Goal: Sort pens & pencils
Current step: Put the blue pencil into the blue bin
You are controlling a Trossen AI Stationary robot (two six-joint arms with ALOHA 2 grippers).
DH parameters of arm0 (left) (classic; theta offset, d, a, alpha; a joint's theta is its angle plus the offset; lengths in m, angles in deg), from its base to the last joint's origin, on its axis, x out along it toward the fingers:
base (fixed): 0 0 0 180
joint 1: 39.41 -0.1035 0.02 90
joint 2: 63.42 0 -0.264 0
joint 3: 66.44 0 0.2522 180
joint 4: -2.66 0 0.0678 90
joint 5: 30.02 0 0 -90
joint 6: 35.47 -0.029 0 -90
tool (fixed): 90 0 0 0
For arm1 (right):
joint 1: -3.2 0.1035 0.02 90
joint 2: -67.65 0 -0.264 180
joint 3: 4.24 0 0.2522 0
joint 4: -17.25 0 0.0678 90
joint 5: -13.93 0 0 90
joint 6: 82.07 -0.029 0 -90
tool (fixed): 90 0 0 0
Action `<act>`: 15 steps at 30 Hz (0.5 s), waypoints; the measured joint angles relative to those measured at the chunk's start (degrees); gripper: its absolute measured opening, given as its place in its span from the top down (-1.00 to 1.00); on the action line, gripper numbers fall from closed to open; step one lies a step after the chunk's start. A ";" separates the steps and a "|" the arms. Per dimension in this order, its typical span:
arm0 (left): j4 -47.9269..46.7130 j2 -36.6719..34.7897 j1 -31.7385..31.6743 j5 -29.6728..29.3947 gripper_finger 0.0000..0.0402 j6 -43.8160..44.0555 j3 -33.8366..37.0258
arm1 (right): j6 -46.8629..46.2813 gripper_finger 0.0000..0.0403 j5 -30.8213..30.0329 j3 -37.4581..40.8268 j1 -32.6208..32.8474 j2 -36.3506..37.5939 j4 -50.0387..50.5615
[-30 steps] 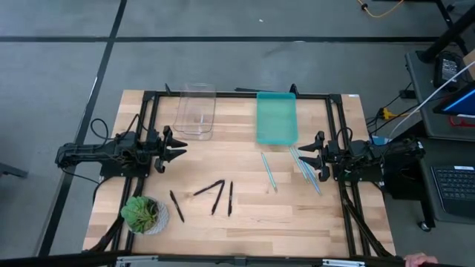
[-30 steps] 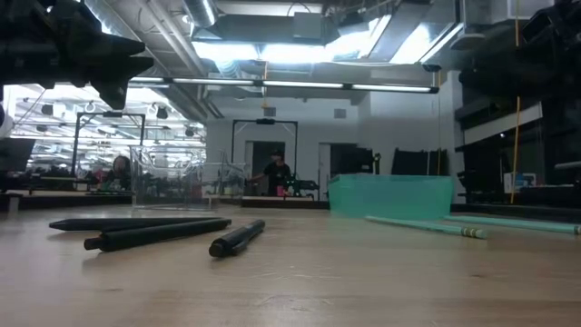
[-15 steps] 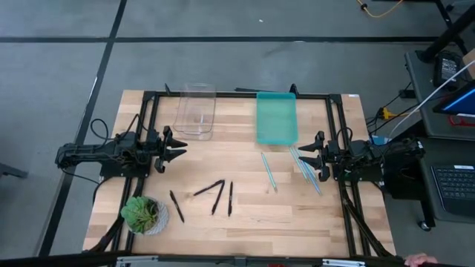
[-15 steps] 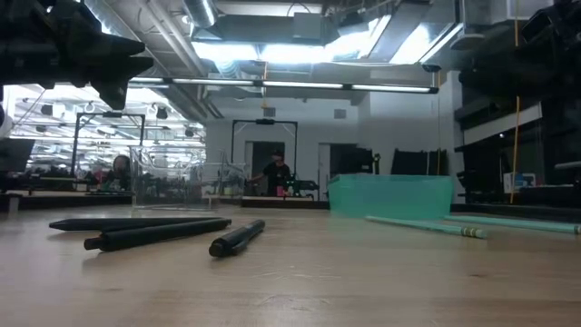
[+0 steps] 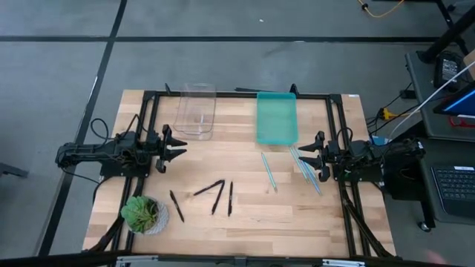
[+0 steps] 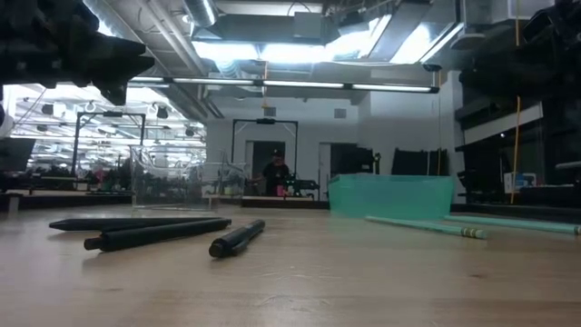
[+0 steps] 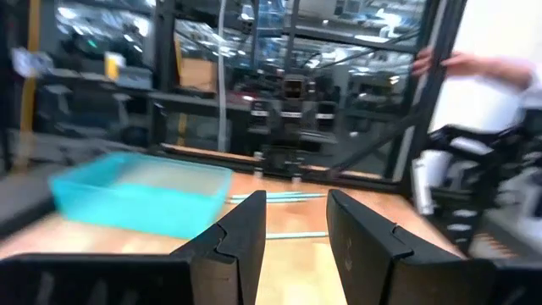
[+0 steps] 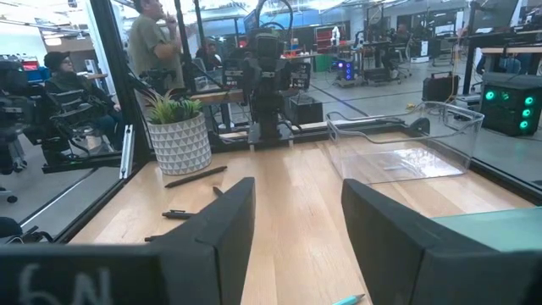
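Four black sticks [image 5: 215, 196] lie flat on the wooden table near its front edge; three of them show close up in the low view [image 6: 145, 232]. Several light blue sticks [image 5: 297, 167] lie flat right of centre, in front of the teal tray. My left gripper [image 5: 178, 147] hovers open at the table's left side, pointing right. My right gripper [image 5: 306, 157] hovers open at the right side, pointing left, just right of the blue sticks. Neither touches anything. The wrist views show each gripper's fingers apart [image 7: 295, 237] [image 8: 296, 224].
A clear plastic bin [image 5: 196, 110] and a teal tray [image 5: 276, 116] stand at the table's far edge. A potted plant [image 5: 142, 213] sits at the near left corner. A black frame [image 5: 237, 94] borders the table. People are in the room beyond.
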 joint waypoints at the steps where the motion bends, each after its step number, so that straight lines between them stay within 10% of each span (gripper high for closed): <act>1: -0.01 0.01 0.00 -0.90 0.40 -1.89 0.00 | -0.01 0.11 0.01 0.00 0.01 0.00 0.01; 15: 0.42 0.02 -0.02 -2.73 0.40 -9.60 0.00 | 0.00 0.11 -0.02 -0.02 -0.02 -0.02 0.01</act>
